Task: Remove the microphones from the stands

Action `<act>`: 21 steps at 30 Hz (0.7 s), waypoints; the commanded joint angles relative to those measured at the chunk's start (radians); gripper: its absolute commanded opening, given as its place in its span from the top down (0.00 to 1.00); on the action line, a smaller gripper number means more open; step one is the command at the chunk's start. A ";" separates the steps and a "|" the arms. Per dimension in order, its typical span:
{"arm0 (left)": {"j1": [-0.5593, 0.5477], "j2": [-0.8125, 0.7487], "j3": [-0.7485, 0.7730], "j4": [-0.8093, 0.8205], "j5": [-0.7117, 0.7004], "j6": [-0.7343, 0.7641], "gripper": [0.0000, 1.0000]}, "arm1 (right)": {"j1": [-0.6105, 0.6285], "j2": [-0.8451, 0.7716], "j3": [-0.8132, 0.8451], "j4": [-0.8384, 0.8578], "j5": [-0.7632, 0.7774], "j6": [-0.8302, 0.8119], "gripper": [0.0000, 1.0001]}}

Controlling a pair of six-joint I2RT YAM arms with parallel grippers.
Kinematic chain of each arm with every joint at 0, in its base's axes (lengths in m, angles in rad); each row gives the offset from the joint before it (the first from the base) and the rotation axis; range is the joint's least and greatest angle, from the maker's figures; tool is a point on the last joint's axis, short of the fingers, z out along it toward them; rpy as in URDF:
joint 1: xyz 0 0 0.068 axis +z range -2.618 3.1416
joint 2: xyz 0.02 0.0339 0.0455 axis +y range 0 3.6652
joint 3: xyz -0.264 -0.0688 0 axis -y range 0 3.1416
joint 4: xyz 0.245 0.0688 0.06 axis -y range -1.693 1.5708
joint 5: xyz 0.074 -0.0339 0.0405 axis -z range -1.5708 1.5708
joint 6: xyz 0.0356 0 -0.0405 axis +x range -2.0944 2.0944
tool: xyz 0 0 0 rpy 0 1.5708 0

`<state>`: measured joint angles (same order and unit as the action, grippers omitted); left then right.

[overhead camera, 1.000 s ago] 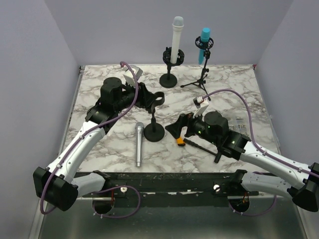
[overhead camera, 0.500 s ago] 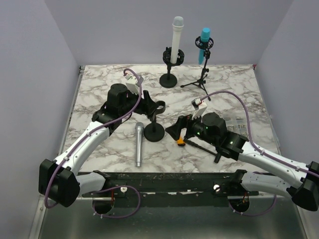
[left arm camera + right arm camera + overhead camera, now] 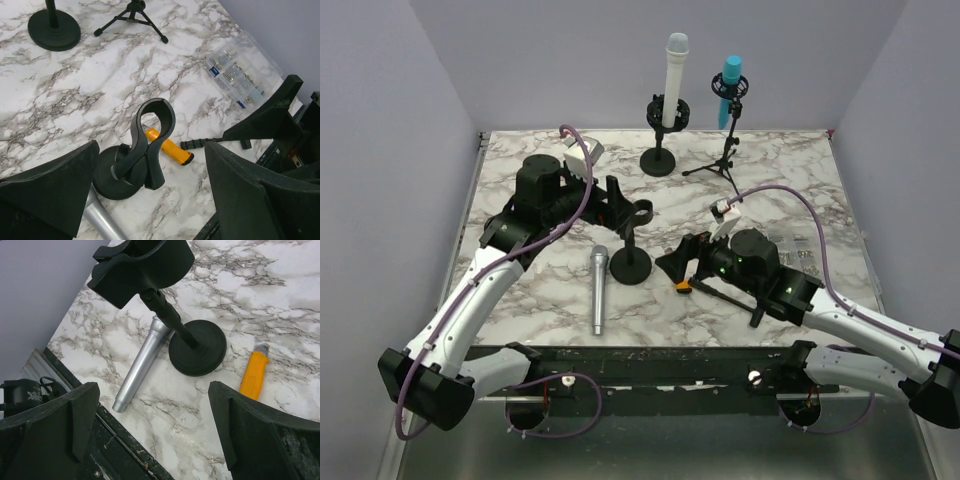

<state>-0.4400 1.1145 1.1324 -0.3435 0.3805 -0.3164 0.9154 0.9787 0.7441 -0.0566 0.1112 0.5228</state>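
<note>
The silver microphone (image 3: 597,290) lies flat on the marble table, just left of the black stand's round base (image 3: 631,265). The stand's clip (image 3: 638,213) holds nothing. My left gripper (image 3: 617,205) hovers just left of the clip, open, with nothing between its fingers. In the left wrist view the clip (image 3: 150,135) stands between the spread fingers of the left gripper (image 3: 151,167), and the microphone (image 3: 100,222) shows at the bottom. My right gripper (image 3: 682,258) is open to the right of the base. In its wrist view the right gripper (image 3: 152,405) looks at the microphone (image 3: 140,365) and the stand's base (image 3: 197,347).
A yellow utility knife (image 3: 682,286) and a black-handled tool (image 3: 725,295) lie under the right arm. A white microphone on a round-base stand (image 3: 674,70) and a blue one on a tripod (image 3: 730,85) stand at the back. A clear box of small parts (image 3: 235,75) sits to the right.
My left gripper has opened wide and drawn back to the left of the clip. The microphone has stayed flat on the table. The right arm has barely moved.
</note>
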 commanded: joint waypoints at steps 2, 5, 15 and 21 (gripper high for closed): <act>-0.048 0.099 0.150 -0.234 0.045 0.246 0.04 | 0.005 -0.043 -0.030 -0.018 0.031 0.005 0.00; -0.103 0.180 0.240 -0.335 -0.069 0.354 0.06 | 0.006 -0.058 -0.037 -0.029 0.034 0.004 0.00; -0.168 0.263 0.246 -0.319 -0.181 0.384 0.27 | 0.005 -0.135 -0.056 -0.081 0.081 -0.010 0.00; -0.184 0.276 0.219 -0.299 -0.248 0.362 0.44 | 0.005 -0.152 -0.063 -0.095 0.098 -0.029 0.00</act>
<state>-0.6128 1.3842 1.3766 -0.6518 0.2157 0.0460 0.9154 0.8406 0.6991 -0.1196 0.1684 0.5213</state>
